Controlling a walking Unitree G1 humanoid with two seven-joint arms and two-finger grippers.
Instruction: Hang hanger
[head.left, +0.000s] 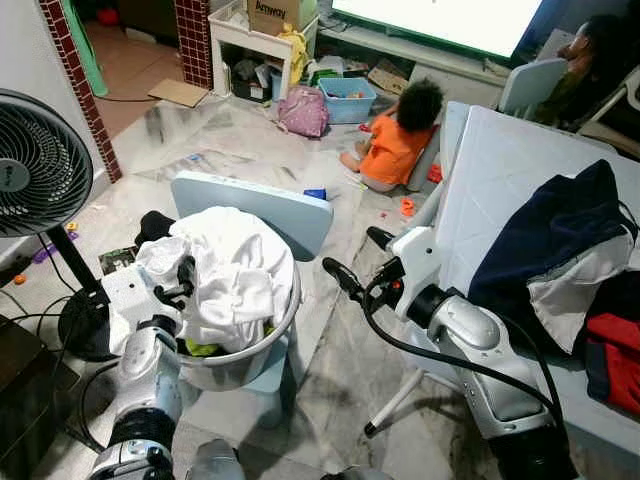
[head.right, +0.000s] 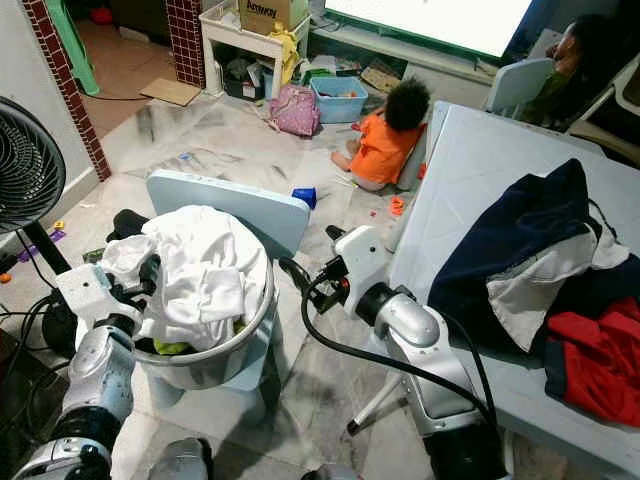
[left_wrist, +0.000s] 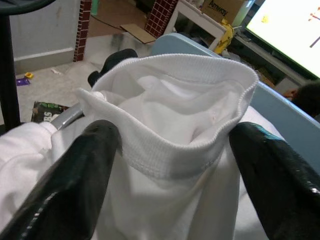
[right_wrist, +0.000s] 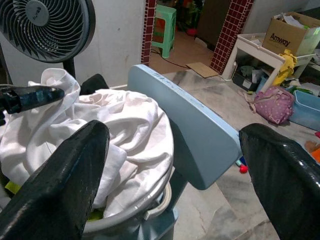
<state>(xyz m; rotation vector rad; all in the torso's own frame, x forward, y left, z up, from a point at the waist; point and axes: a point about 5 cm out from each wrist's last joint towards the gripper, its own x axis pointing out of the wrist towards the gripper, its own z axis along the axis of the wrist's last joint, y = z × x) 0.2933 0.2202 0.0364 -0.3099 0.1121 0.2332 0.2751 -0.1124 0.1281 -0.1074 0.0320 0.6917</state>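
One white garment (head.left: 235, 275), one basket (head.left: 240, 365), left jaws spread (astride collar), right jaws spread

Basin (head.left: 285, 330): beside the left hand (head.left: 186, 278); its inside was buried under white laundry (head.left: 235, 275), only the rim and a green scrap showing.
Left hand fingers (left_wrist: 75, 180): their tips were in view in the wrist picture, spread on either side of the white collar.
Fan (head.left: 35, 165): cut by the picture's left edge, beyond the left hand.
Screen (head.left: 450, 20): far past the right hand (head.left: 360, 262), cut by the top edge.
Clothes on the counter (head.left: 560, 250): right of the right hand, running off the picture's edge.
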